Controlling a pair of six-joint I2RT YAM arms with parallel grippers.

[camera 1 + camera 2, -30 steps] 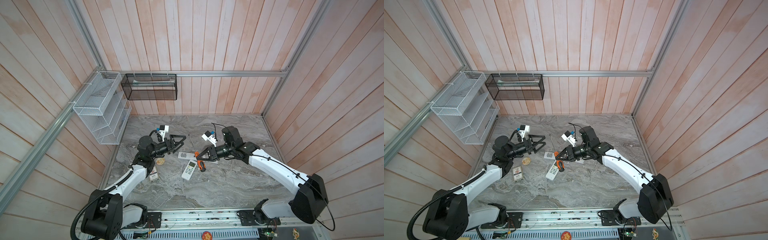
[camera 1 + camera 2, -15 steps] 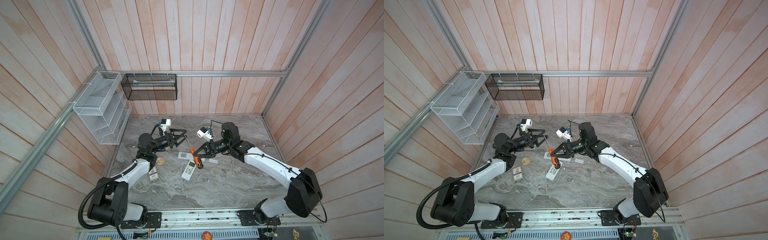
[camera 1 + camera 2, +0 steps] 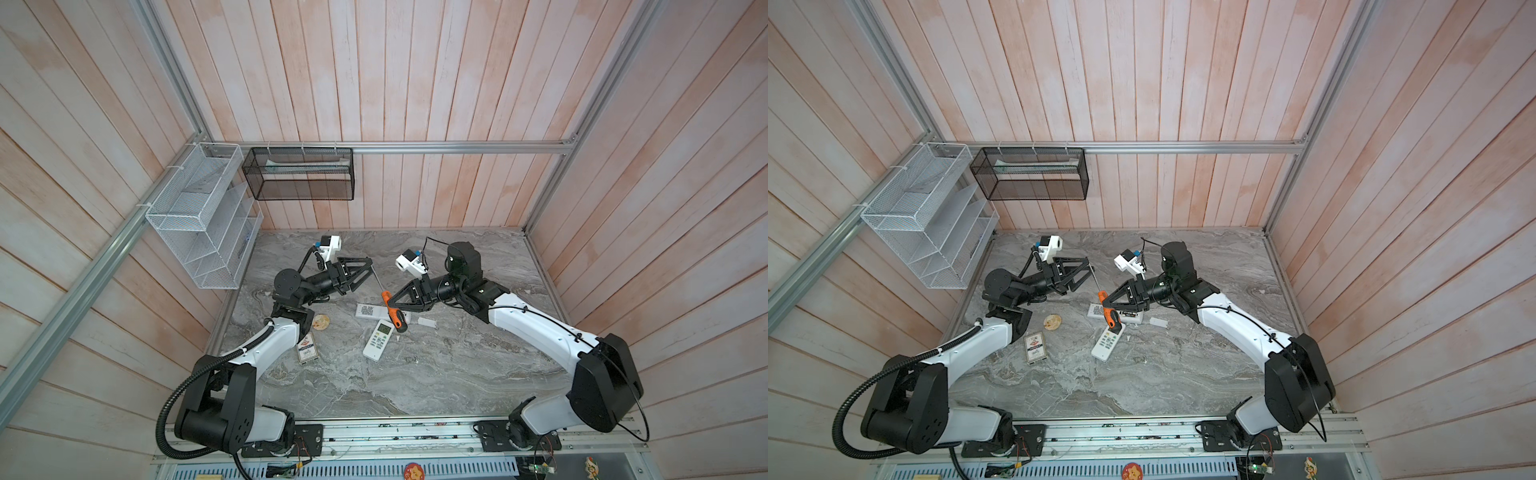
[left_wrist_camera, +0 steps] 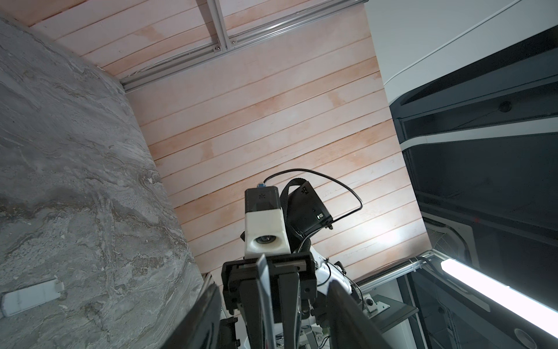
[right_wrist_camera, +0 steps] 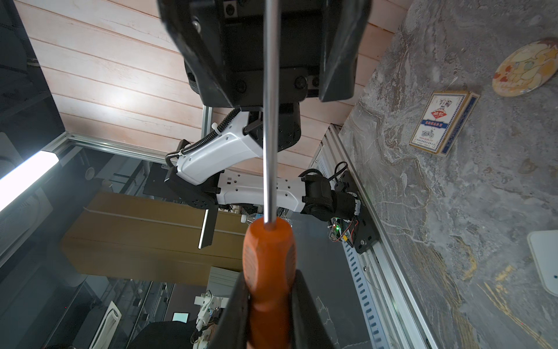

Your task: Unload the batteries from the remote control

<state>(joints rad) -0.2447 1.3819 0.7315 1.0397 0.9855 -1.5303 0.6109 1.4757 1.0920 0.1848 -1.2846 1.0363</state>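
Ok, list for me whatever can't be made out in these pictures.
- Batteries: none found in any view; likely too small in both top views.
- Labelled remote: one end hidden under the screwdriver and right hand in both top views.
- Display remote: lies face up, so its battery bay is hidden.
- White rounded object: cut off by the right wrist view's edge; cannot identify it.

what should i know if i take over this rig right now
Right gripper: jaws shut on the orange screwdriver by its handle, held in the air.
Left gripper: jaws open, either side of its shaft, not gripping.
On the table: label-up remote, buttons-up remote, white cover nearby.
Done: a cover seems off; no batteries visible in any view.
Left: get the batteries out.
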